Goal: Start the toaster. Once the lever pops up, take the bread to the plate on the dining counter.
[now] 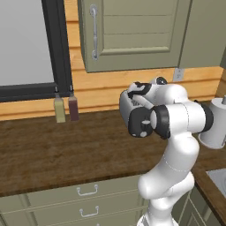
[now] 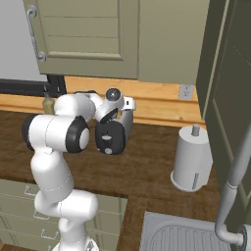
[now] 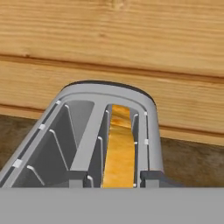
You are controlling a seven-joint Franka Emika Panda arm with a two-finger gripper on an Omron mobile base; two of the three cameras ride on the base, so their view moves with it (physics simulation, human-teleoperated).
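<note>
- Where the hand view looks down, the toaster [image 3: 94, 144] fills the lower centre of the frame, close under the camera; its silver-grey rounded shell has two long top slots with thin wire guides.
- Left slot holds nothing; the right slot carries the bread [image 3: 119, 153], an orange-tan strip seen edge-on, standing upright between the guides.
- Behind the toaster run pale horizontal wood planks, with dark wood-grain counter [image 1: 53, 150] at either side.
- Pincer fingertips are visible, standing apart on either side of the right slot.
- At the left of the left base view, two bottles [image 1: 66, 108] stand against the wall.
- At the right of the right base view sits a white paper towel roll on a holder.
</note>
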